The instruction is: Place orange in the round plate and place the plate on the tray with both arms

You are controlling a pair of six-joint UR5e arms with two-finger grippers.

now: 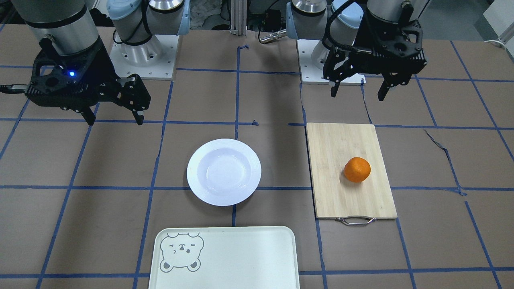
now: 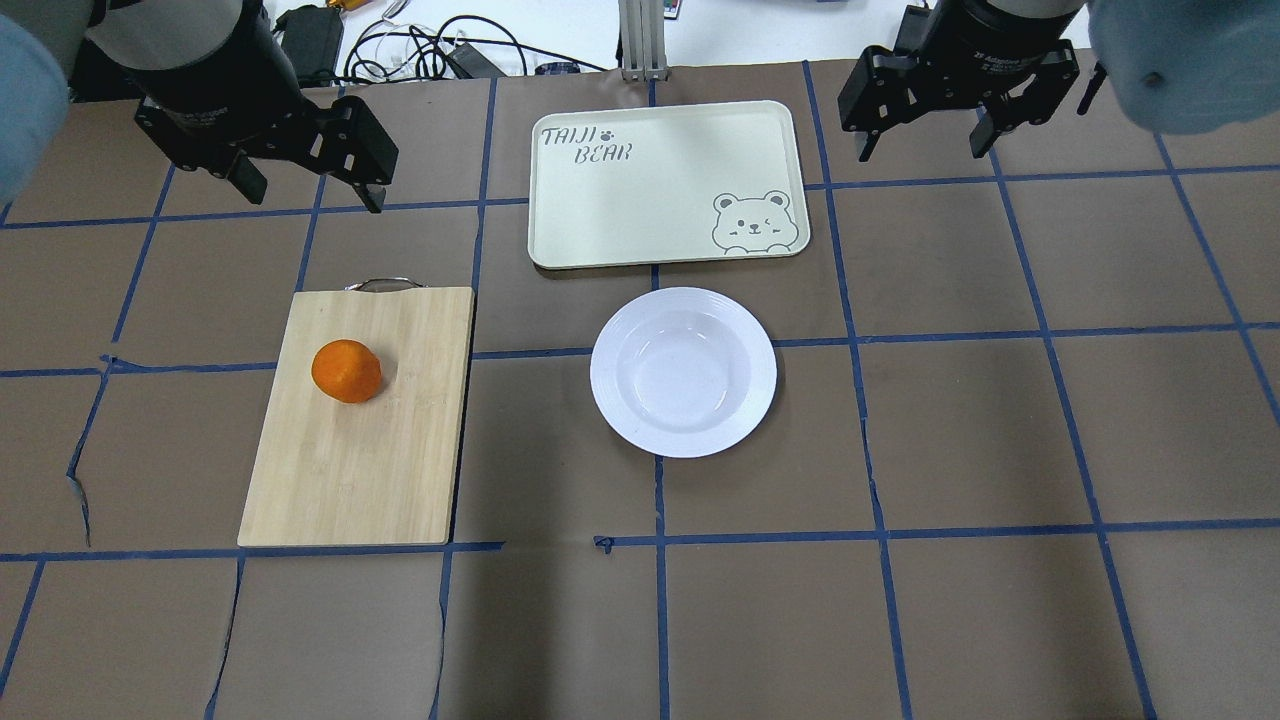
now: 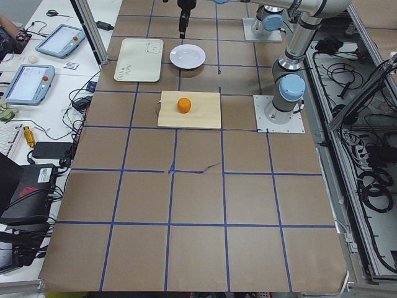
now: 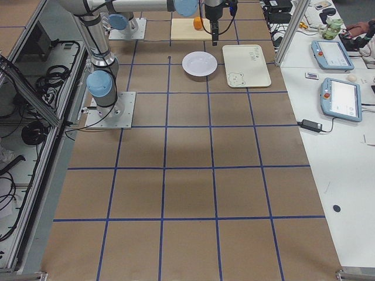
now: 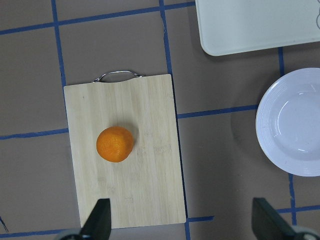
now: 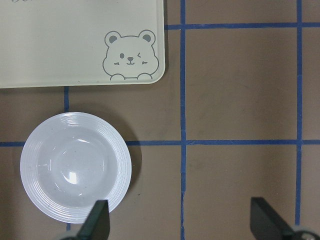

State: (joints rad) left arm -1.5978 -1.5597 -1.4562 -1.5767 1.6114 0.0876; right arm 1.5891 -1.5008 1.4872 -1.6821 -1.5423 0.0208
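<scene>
The orange rests on a bamboo cutting board. The white round plate lies empty mid-table, a short gap from the pale bear-print tray. My left gripper hangs open, high above the table near the board's handle end. My right gripper is also open and raised, off to the side of the tray's bear corner. Neither holds anything.
The board's metal handle points toward the tray side. Both arm bases stand at the robot's edge. Blue tape lines grid the brown table cover. Tablets and cables lie on a side bench.
</scene>
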